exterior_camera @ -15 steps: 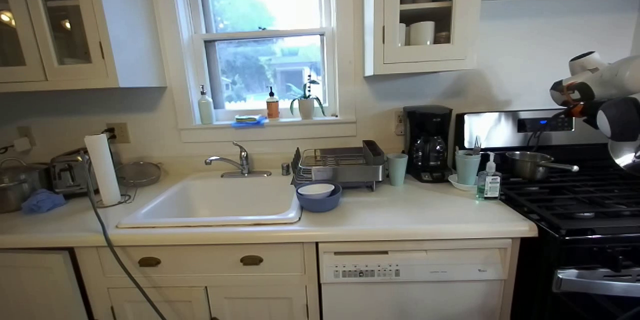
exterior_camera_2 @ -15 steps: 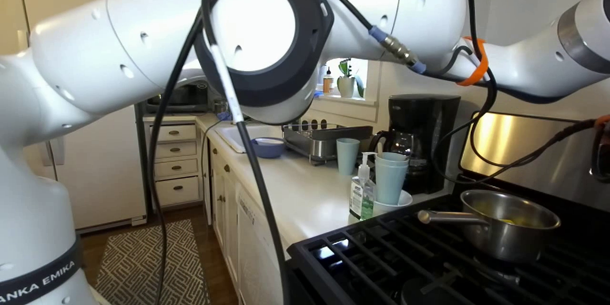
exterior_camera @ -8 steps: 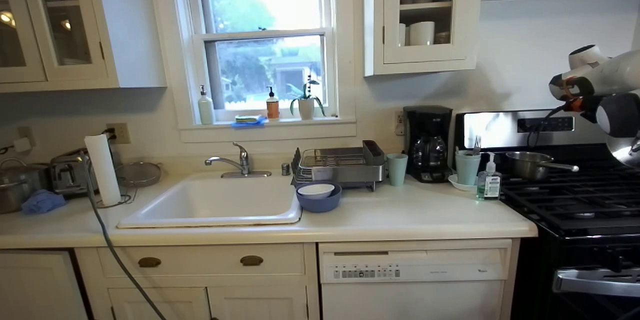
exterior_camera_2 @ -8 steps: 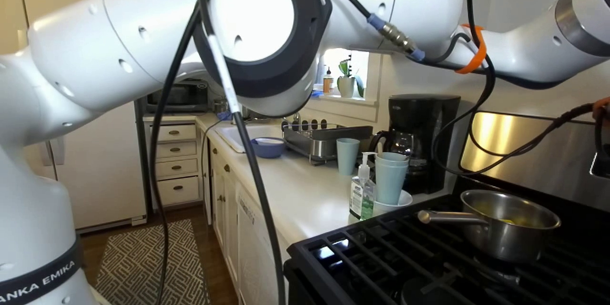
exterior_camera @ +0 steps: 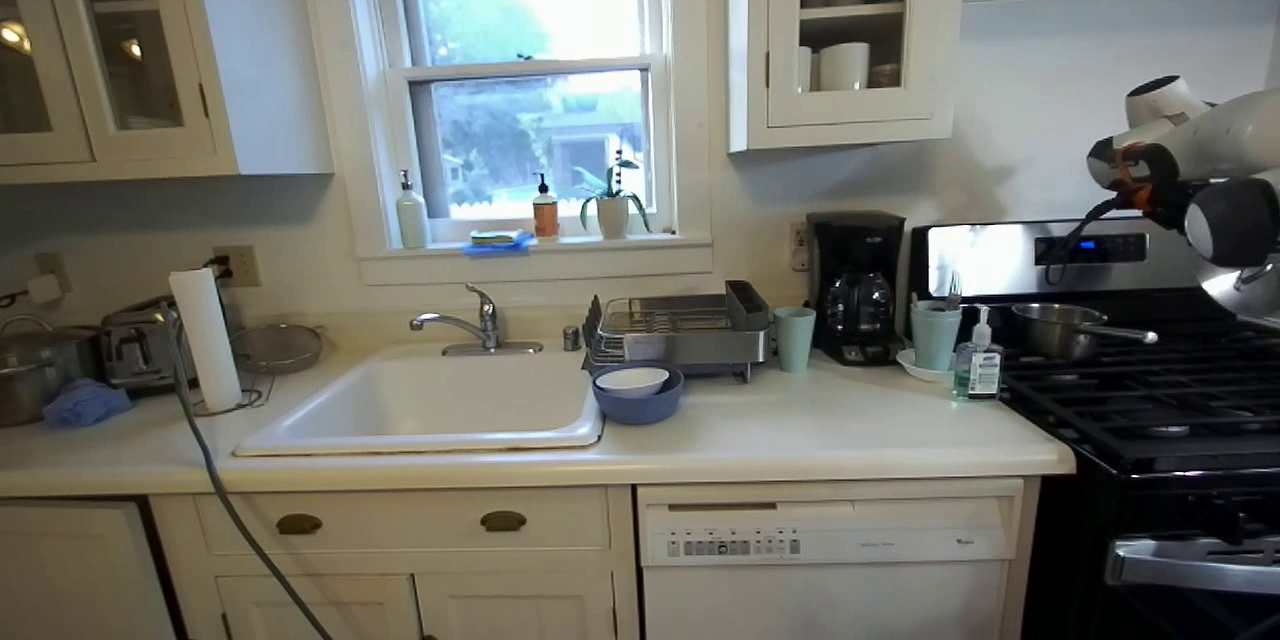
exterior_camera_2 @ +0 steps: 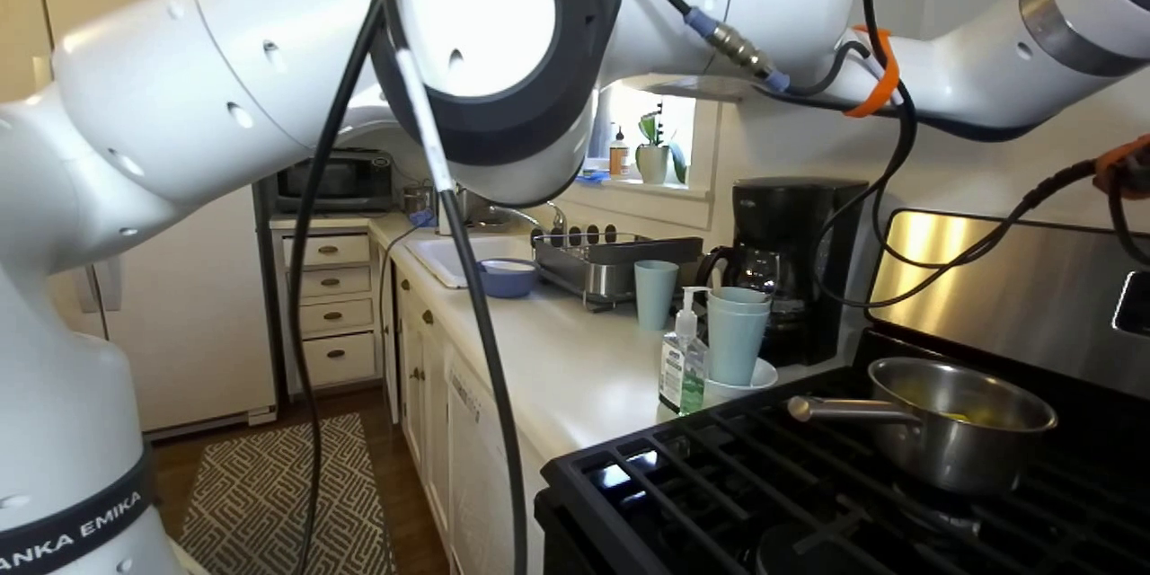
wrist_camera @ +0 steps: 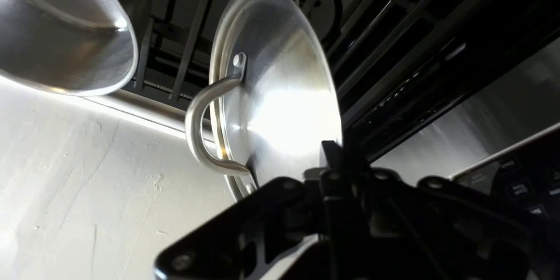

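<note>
Over the black stove point(exterior_camera: 1150, 425), the fingers point(wrist_camera: 334, 159) pinch 1 metal lid point(wrist_camera: 280, 83) at its edge, a saucepan point(exterior_camera_2: 961, 449) nearby.

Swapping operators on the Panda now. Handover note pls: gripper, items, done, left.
Gripper: closed on the steel lid, apparently by its rim; exact contact is lost in shadow.
Items: lid tilted steeply over the stove; saucepan on the stove, uncovered, something yellow inside. Wrist view also shows a steel pot beside the lid; can't tell if it's that saucepan.
Done: lid is in the grip.
Left: lid not yet set down.
</note>
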`<move>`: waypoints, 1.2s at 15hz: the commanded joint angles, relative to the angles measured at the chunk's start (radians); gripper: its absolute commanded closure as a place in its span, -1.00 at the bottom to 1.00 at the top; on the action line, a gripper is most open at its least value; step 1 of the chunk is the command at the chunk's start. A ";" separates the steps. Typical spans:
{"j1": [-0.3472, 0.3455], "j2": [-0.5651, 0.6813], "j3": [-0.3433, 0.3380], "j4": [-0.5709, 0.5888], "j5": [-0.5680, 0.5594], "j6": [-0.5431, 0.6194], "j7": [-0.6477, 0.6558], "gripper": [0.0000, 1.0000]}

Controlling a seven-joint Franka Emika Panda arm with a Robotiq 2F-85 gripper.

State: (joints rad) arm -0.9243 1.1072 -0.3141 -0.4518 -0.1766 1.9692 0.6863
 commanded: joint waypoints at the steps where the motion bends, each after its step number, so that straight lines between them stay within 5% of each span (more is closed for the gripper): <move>1: 0.015 -0.028 -0.061 0.000 -0.045 0.007 0.028 0.97; 9: 0.039 -0.010 -0.217 0.000 -0.220 0.009 0.079 0.97; 18: 0.046 0.051 -0.319 0.012 -0.366 -0.059 -0.136 0.97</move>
State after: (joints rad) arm -0.8857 1.1339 -0.5910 -0.4546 -0.4943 1.9391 0.6340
